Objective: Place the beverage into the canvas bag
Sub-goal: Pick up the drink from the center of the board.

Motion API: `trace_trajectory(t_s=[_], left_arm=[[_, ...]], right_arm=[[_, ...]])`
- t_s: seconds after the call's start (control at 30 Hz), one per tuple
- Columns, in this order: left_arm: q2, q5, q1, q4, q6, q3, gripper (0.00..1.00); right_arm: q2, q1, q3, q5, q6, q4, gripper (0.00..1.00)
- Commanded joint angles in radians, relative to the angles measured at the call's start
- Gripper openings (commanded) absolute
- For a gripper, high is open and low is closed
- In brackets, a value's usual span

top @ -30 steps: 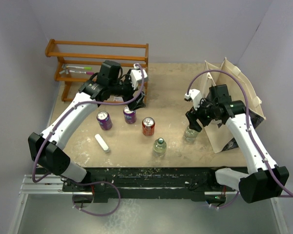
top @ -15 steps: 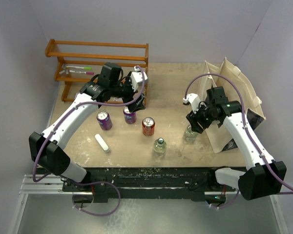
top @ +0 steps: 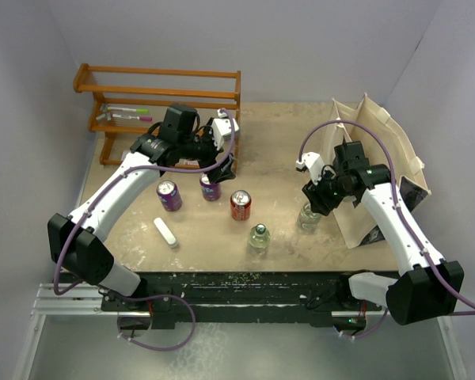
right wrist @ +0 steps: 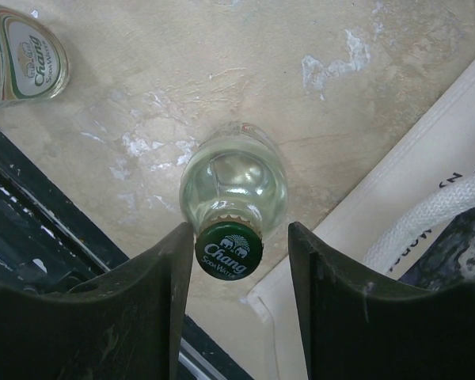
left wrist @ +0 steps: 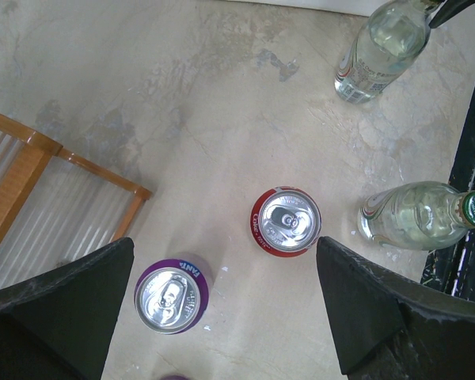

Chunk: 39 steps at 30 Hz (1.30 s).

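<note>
The beverage under my right gripper [top: 315,199] is a clear glass bottle [top: 309,215] with a green cap [right wrist: 228,249], standing upright just left of the cream canvas bag [top: 380,150]. In the right wrist view the gripper [right wrist: 239,261] straddles the cap: one finger [right wrist: 154,301] touches it, while the other finger [right wrist: 332,293] stands a little apart from it. My left gripper [top: 222,168] hangs wide open above a purple can [left wrist: 171,297] and a red can [left wrist: 287,222], holding nothing.
A second green-capped bottle [top: 258,237] stands near the front edge. Another purple can [top: 169,194] and a white stick [top: 165,233] lie to the left. A wooden rack [top: 158,91] fills the back left corner. The bag's handle [right wrist: 427,214] lies close to my right fingers.
My right gripper's jaws have narrowed around the bottle's cap and the arm has settled slightly lower. The left arm has barely shifted and stays wide open.
</note>
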Motion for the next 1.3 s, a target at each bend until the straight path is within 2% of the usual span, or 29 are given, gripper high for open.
trace_trajectory(t_s=[0.0, 0.27, 0.53, 0.6, 0.77, 1.03, 1.27], left_arm=[[-0.037, 0.033, 0.012, 0.042, 0.016, -0.009, 0.99], [-0.04, 0.039, 0.019, 0.055, 0.014, -0.025, 0.99], [-0.051, 0.04, 0.025, 0.065, 0.014, -0.039, 0.99], [-0.052, 0.041, 0.026, 0.066, 0.013, -0.04, 0.99], [-0.048, 0.044, 0.027, 0.072, 0.008, -0.035, 0.99], [-0.031, 0.06, 0.027, 0.081, 0.003, -0.023, 0.99], [0.008, 0.104, 0.026, 0.097, -0.011, 0.002, 0.99]], right_arm=[[-0.001, 0.003, 0.003, 0.0, -0.017, 0.005, 0.53], [0.009, 0.003, 0.007, -0.006, -0.016, 0.017, 0.52], [0.013, 0.003, 0.013, -0.022, -0.018, 0.017, 0.43], [0.01, 0.003, 0.015, -0.027, -0.023, 0.017, 0.33], [-0.016, 0.003, 0.041, -0.051, -0.016, 0.027, 0.0], [-0.071, 0.003, 0.166, -0.101, 0.075, 0.054, 0.0], [-0.073, 0.003, 0.343, -0.138, 0.191, 0.053, 0.0]])
